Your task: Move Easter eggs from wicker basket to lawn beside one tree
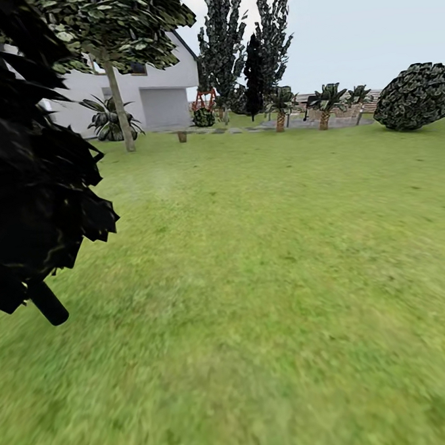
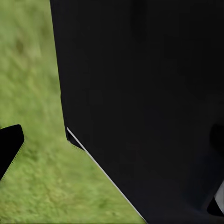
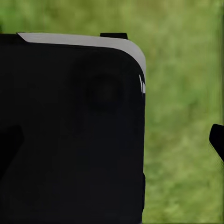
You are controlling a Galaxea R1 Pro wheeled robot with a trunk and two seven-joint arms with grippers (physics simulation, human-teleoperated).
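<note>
The lawn (image 1: 264, 259) spreads wide and green ahead of me. Far back on it stands a small brown thing (image 1: 182, 137), too small to tell whether it is the wicker basket. The Easter eggs are out of view. A tree (image 1: 121, 110) with a pale, slightly leaning trunk rises at the back left, before the white house. One dark fingertip (image 2: 9, 147) of my left gripper hangs over grass beside my black body. A dark fingertip (image 3: 217, 139) of my right gripper shows likewise over grass. The frames do not tell how either jaw stands.
A black-leaved tree (image 1: 28, 162) crowds the near left, its thin stem (image 1: 48, 304) close by. A round dark-green bush (image 1: 414, 97) sits at the back right. Small palms (image 1: 322, 104), tall dark trees (image 1: 238, 44) and a white house (image 1: 161, 88) line the far edge.
</note>
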